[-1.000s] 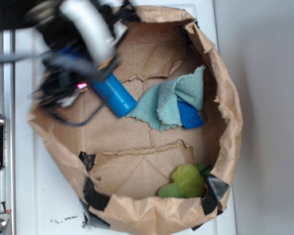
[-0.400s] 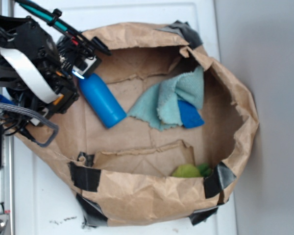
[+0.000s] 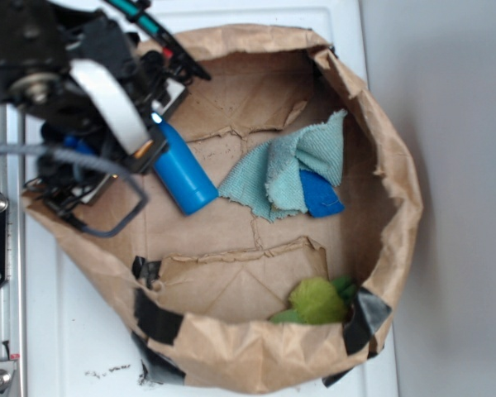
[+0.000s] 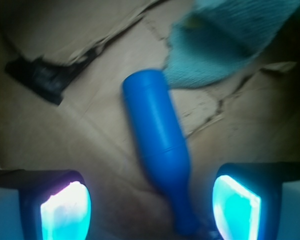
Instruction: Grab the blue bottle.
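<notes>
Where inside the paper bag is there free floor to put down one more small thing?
Bare floor lies between the blue bottle and the green toy, below the teal cloth. The top of the paper bag, above the cloth, is also bare. It is crowded at left, where the open tool straddles the bottle's neck.

One blue bottle (image 3: pixel 182 174), one teal cloth (image 3: pixel 289 169), one paper bag (image 3: pixel 388 207) — one green toy (image 3: pixel 317 300).

Gripper (image 4: pixel 150 207) jaws spread wide (pads glowing cyan), arm (image 3: pixel 66 91) at upper left.
</notes>
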Robot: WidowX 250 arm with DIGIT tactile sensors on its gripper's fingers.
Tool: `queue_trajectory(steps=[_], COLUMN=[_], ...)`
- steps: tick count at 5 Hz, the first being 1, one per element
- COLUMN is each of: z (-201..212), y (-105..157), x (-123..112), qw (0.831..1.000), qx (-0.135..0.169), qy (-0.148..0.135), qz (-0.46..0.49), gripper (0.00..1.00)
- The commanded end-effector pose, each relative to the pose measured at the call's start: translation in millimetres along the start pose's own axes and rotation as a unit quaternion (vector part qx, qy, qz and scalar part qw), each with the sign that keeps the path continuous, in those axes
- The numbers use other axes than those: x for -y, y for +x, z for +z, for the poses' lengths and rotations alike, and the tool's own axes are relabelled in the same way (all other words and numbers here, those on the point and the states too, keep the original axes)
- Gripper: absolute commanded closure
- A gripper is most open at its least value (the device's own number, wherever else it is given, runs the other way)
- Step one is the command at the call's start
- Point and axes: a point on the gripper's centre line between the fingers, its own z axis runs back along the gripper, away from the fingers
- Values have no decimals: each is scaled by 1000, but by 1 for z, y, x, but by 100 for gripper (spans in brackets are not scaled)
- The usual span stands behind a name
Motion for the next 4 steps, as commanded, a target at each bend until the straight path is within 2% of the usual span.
queue_trajectory(steps=[1,2,4], z=[24,17,-15], y=[30,7,0], x=[-26,-10,9], qw=[1000,1000,998], qx=[22,9,6], qy=[-8,-1,11], qz=[2,-22,-56], gripper=[0,0,0])
